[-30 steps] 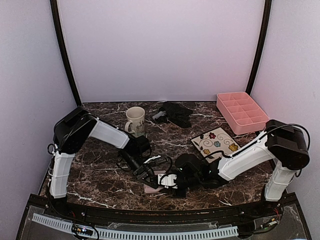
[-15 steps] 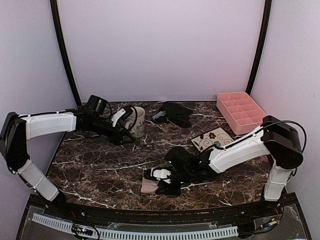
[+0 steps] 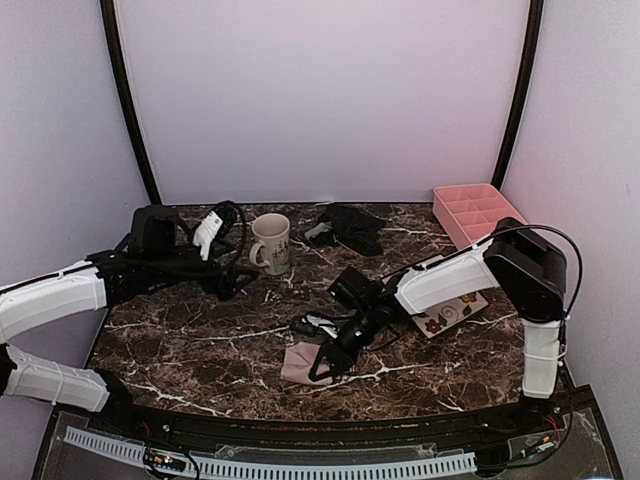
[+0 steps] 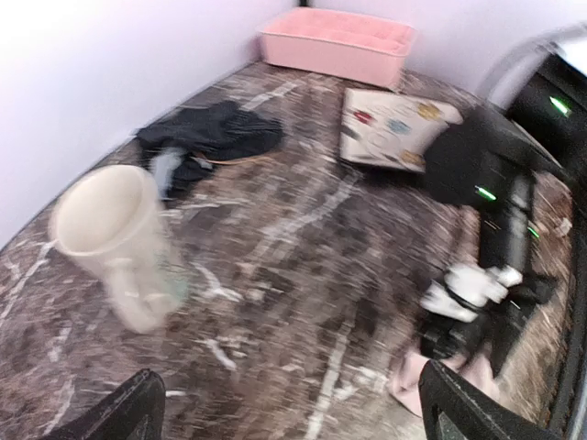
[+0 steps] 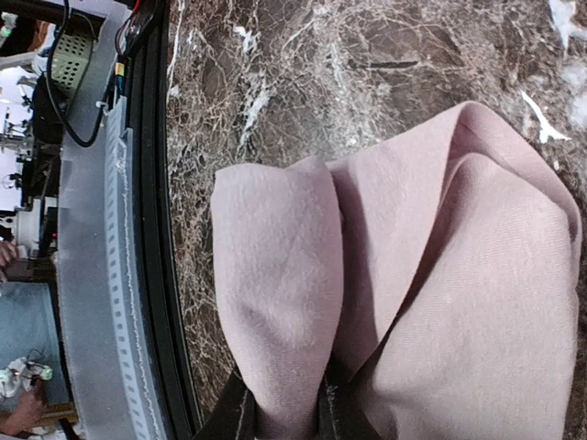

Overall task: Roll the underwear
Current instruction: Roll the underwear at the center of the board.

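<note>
Pink underwear [image 3: 298, 362]: near front edge of tabletop [image 3: 190, 345], partly folded. Right gripper [image 5: 282, 408]: fingers clamped on fold, likely to keep roll tight. Black underwear [image 3: 350, 227]: at back, untouched. Left gripper [image 4: 289, 392]: fingers wide apart, empty, near mug [image 3: 271, 242].

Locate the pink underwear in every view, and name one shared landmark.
Top external: pink underwear front centre, at the right gripper.
Left wrist: pink underwear lower right, blurred.
Right wrist: pink underwear fills the frame.
Shared landmark: the right gripper pinching it.
</note>
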